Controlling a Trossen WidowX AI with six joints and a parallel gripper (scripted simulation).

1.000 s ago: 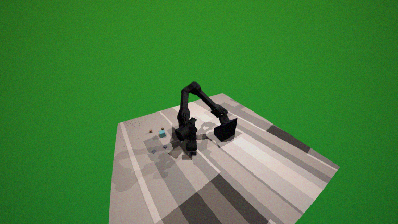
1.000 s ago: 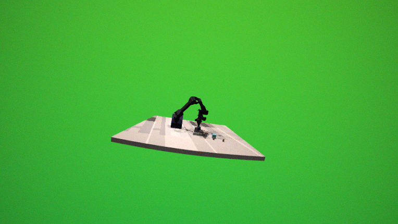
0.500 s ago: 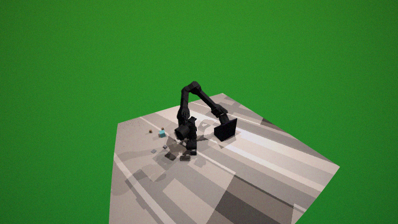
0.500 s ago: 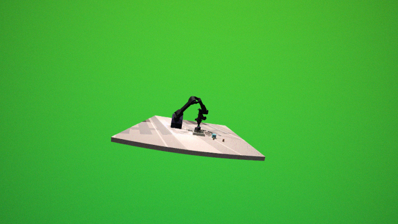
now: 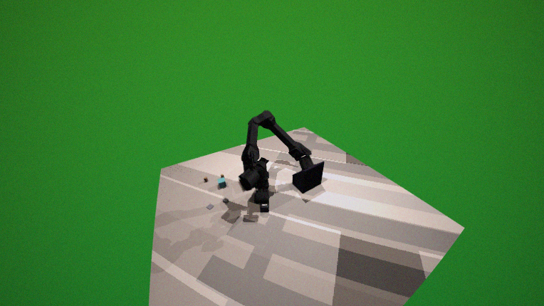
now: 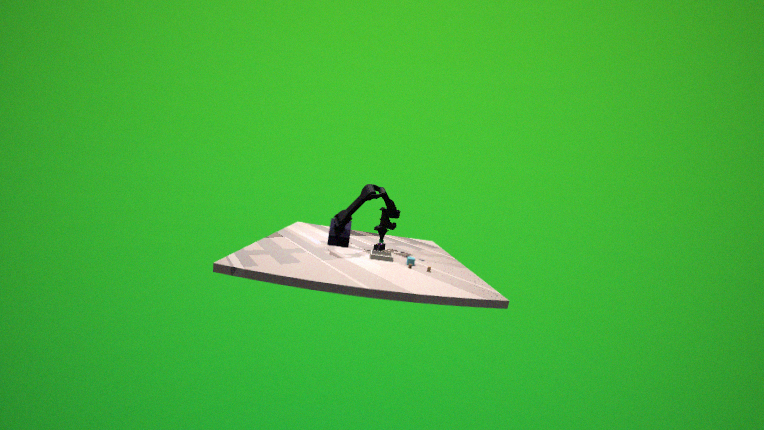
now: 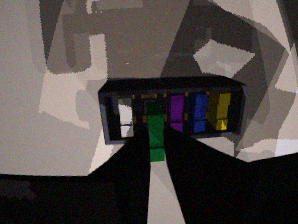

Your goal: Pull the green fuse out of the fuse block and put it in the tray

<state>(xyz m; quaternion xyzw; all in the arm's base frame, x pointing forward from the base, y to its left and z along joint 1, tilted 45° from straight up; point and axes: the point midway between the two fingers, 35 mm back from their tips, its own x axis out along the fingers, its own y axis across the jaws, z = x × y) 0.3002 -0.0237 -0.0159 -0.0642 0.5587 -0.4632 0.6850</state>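
Wrist view, centre of frame: gripper (image 7: 156,137) closed on the green fuse (image 7: 156,135), dark fingers converging from the lower edge onto its two sides. Green fuse seen partly raised, its lower end reaching below the near wall of the fuse block (image 7: 172,112), its upper part overlapping the block's row of slots; whether fully clear of the slot cannot be told from this angle. To the right within the block: purple fuse (image 7: 176,112), blue fuse (image 7: 198,113) and yellow fuse (image 7: 221,112), all seated. To the left: a pale slot (image 7: 124,117), contents unclear.

Top view, centre: arm (image 5: 262,151) folded over, wrist pointing down at the tabletop (image 5: 342,243). Left of the arm: a teal cube (image 5: 221,182) and small dark bits, none identifiable as the tray. Tray not confidently located in any view.

Exterior view: same pose at small scale, gripper low over the block near mid-frame.

Step in hand, as judged: vertical extraction. For a clean result: grip kept firm, wrist square to the block, lift purely upward with no sideways drift toward the purple fuse just beside the green one. Sideways travel best begun only once the bottom of the green fuse stands well above the block's rim. Main risks: tilting the fuse against the slot wall, or brushing the neighbouring fuse with the right-hand finger.
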